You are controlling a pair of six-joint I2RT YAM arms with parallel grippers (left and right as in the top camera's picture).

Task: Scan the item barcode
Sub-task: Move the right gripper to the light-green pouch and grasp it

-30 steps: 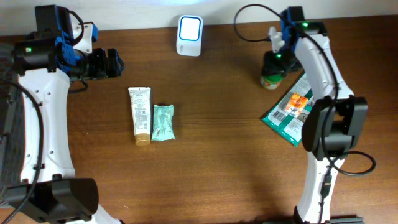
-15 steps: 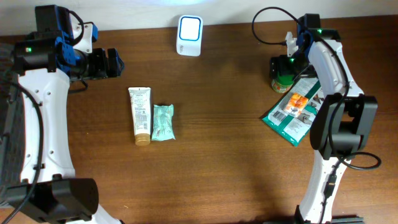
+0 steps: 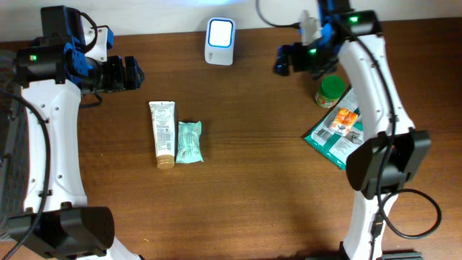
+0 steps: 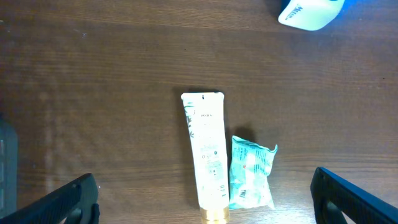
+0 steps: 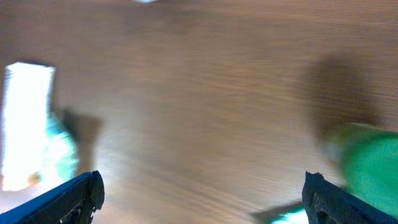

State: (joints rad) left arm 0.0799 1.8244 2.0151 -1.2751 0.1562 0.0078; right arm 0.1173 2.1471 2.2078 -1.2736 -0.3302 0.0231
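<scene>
Judging by the layout, the scan cycle is partly complete. The right fingers [image 3: 281,59] stand fully spread and hold nothing; the green-capped jar [image 3: 330,89] and green packet [image 3: 338,130] rest on the counter [image 3: 253,166] just to the right of them, probably done. The left fingers [image 3: 136,74] are equally spread and empty. The tube [image 4: 205,155] and teal pouch [image 4: 252,180] lie near the left fingers, apparently awaiting the scanner [image 3: 220,32]

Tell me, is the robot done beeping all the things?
Not yet, probably. Done, maybe: the green-lidded jar and the flat green pouch with an orange label sit together on the right, perhaps scanned. In hand: nothing; the left gripper and right gripper are open and empty. To do: the white tube with a gold cap and small teal packet lie away from the white scanner.
</scene>
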